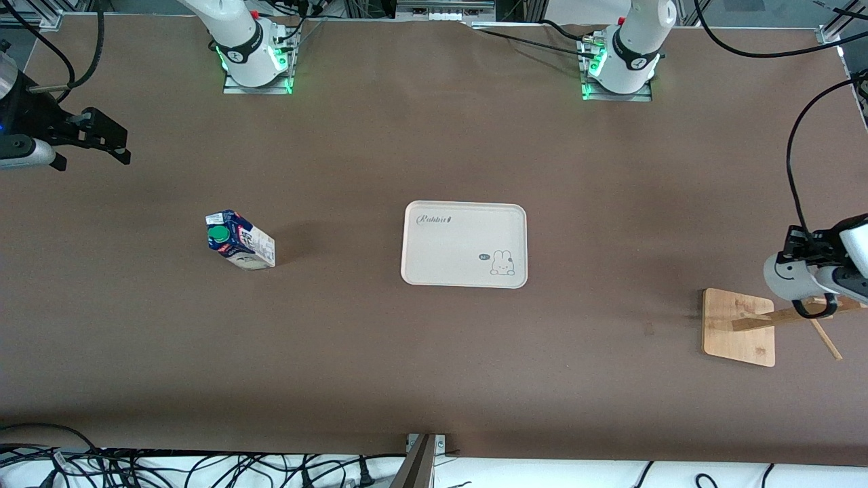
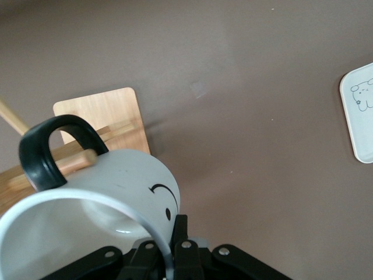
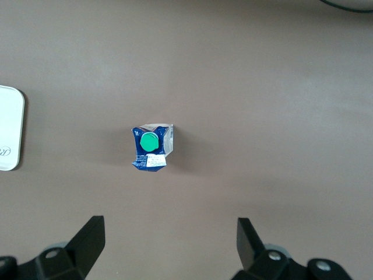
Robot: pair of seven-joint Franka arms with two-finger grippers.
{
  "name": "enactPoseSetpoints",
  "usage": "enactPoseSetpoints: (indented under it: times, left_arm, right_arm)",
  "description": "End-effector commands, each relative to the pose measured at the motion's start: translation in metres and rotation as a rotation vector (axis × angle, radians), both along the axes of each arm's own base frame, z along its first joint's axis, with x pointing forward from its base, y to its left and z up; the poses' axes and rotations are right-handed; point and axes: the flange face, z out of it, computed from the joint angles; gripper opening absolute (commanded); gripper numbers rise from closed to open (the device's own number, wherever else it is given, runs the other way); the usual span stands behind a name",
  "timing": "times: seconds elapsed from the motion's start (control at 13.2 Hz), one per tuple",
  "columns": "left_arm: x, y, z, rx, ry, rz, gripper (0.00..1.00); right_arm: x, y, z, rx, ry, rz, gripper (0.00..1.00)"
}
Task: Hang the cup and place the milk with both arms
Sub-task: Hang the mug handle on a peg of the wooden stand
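The cup (image 1: 788,276), a white mug with a black smiley face, is held on its side by my left gripper (image 1: 801,261), which is shut on its rim over the wooden rack (image 1: 738,329). In the left wrist view the cup (image 2: 116,192) fills the lower part, my left gripper (image 2: 172,248) pinches its rim, and a rack peg (image 2: 74,163) shows inside the black handle loop (image 2: 38,150). The milk (image 1: 239,240) stands on the table toward the right arm's end. My right gripper (image 1: 121,148) is open and empty, up in the air. Its wrist view shows the milk (image 3: 151,147) below my right gripper (image 3: 169,233).
A white tray (image 1: 464,271) with a rabbit print lies flat at the table's middle; its edge shows in the left wrist view (image 2: 356,116) and the right wrist view (image 3: 10,131). The rack's base stands near the left arm's end of the table. Cables lie along the front edge.
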Motion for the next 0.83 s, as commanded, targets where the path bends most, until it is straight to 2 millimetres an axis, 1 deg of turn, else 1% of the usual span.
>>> enactPoseSetpoints:
  times: [0.0, 0.08, 0.15, 0.23, 0.45, 0.53, 0.6, 0.68, 0.76]
  left_arm:
    - [0.0, 0.006, 0.001, -0.007, -0.003, -0.012, 0.0]
    - [-0.002, 0.013, 0.001, -0.007, -0.001, -0.002, 0.13]
    - [-0.001, 0.013, 0.0, -0.009, -0.001, -0.001, 0.77]
    - [-0.001, 0.013, 0.0, -0.01, -0.001, 0.0, 1.0]
    - [0.001, 0.001, 0.006, -0.001, -0.016, -0.021, 1.0]
    - [0.003, -0.012, 0.011, 0.02, -0.023, -0.048, 1.0]
    - [0.005, -0.048, 0.018, 0.07, -0.029, -0.098, 1.0]
    - [0.007, -0.079, 0.024, 0.134, -0.036, -0.134, 1.0]
    - [0.004, -0.088, 0.031, 0.144, -0.045, -0.096, 1.0]
  right_arm:
    - [0.001, -0.003, 0.005, -0.003, -0.01, -0.017, 1.0]
    - [0.002, -0.003, 0.003, -0.004, -0.005, -0.017, 1.0]
    - [0.002, -0.003, 0.003, -0.004, -0.005, -0.017, 1.0]
    - [0.002, -0.003, 0.003, -0.004, -0.005, -0.019, 1.0]
    - [0.003, -0.005, 0.002, -0.004, -0.005, -0.022, 1.0]
    - [0.002, -0.005, 0.002, -0.004, -0.004, -0.022, 1.0]
    - [0.003, -0.006, 0.002, -0.004, -0.005, -0.023, 1.0]
    - [0.003, -0.006, 0.001, -0.002, -0.002, -0.025, 1.0]
    - [0.003, -0.006, 0.001, -0.002, -0.002, -0.025, 1.0]
